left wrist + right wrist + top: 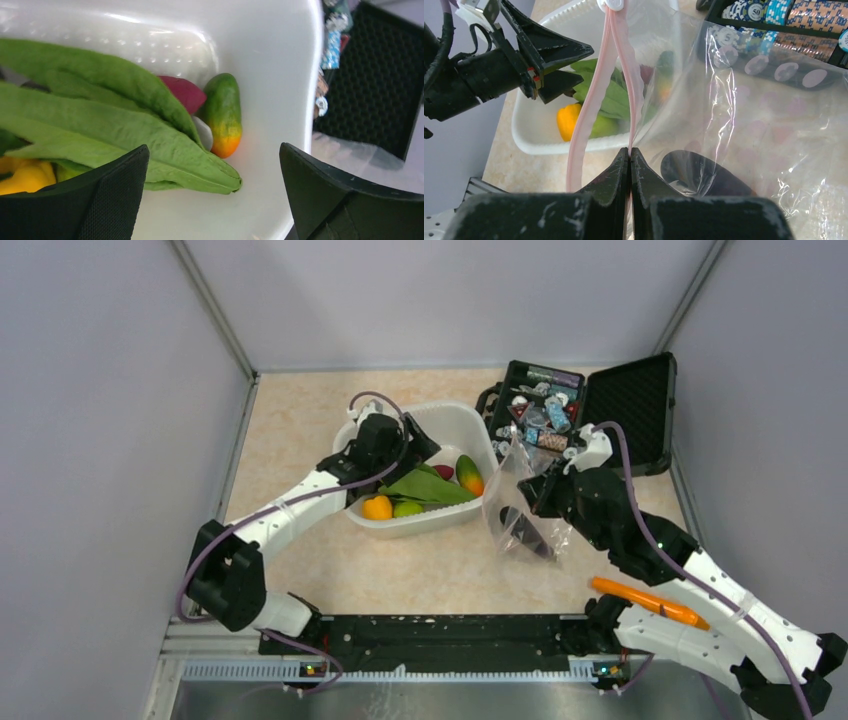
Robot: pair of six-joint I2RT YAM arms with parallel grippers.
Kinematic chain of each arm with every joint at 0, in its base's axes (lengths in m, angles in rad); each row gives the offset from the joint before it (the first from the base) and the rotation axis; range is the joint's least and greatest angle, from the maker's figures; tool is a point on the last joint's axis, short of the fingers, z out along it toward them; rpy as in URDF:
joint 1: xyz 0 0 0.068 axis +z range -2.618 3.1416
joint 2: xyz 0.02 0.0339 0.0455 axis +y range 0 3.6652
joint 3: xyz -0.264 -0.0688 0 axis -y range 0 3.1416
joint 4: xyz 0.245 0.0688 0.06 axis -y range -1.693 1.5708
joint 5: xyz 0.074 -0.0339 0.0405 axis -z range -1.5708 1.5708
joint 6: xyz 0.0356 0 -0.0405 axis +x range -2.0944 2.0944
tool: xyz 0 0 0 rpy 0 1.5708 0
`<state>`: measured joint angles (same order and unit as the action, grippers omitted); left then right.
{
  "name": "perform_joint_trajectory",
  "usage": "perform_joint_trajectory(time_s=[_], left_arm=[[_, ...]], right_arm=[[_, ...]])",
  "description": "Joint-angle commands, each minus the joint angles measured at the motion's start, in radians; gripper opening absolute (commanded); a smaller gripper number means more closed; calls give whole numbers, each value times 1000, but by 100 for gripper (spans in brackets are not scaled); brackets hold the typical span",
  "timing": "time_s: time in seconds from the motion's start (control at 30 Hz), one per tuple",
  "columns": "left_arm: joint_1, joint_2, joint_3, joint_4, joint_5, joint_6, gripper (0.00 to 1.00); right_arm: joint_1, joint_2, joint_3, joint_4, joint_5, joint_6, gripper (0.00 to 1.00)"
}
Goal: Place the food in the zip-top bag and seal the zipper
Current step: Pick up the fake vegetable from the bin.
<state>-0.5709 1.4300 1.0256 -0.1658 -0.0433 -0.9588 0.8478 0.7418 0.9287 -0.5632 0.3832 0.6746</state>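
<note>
Check the left gripper (214,150) first: it hangs over the white tub (440,408) with its jaws spread wide and nothing between them. Find the loose food inside that tub. The long green leafy piece (100,125) lies across the middle. A purple-red piece (185,92) shows from under the leaf's far edge. A green-and-orange fruit (223,115) lies just beside it, close to the tub wall, and a whitish piece (204,132) is tucked between the leaf and that fruit. At the other end of the tub, in the top view, an orange round fruit (377,507) and a green round fruit (407,508) sit side by side under the leaf. Now check the right gripper (630,155): its jaws are pressed together on one lip of the zipper (594,100), with no gap visible between the fingers. The two pink halves of the strip meet at the far end and part toward the gripper, so the mouth is open and faces the tub. The zip-top bag (520,510) stands just right of the tub and in front of the open black case (620,400), which holds chips (774,15). The dark purple eggplant (704,175) lies inside the bag, low down near the gripper. You cannot tell from these views whether the bag's bottom rests on the table (400,580).
</note>
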Motion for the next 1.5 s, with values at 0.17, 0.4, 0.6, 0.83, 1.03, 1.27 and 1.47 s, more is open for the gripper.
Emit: perform_joint_trajectory(time_s=[0.17, 0.4, 0.6, 0.83, 1.03, 1.27, 1.47], left_arm=[[-54, 130, 319, -515, -433, -435, 99], [-69, 325, 605, -903, -452, -650, 99], [-67, 375, 585, -871, -366, -711, 92], [-45, 486, 638, -868, -295, -698, 95], [-12, 575, 649, -870, -249, -697, 93], [24, 583, 628, -800, -264, -638, 60], [21, 459, 520, -739, -300, -616, 30]], right_arm=[[-10, -29, -11, 36, 35, 11, 0], [-9, -26, -12, 36, 41, 13, 0], [-10, -20, -14, 31, 46, 12, 0], [-10, -34, -2, 11, 69, 7, 0], [-10, -42, 0, 8, 87, 1, 0], [-9, -27, 4, 16, 75, -5, 0], [-10, -22, -5, 33, 66, -3, 0]])
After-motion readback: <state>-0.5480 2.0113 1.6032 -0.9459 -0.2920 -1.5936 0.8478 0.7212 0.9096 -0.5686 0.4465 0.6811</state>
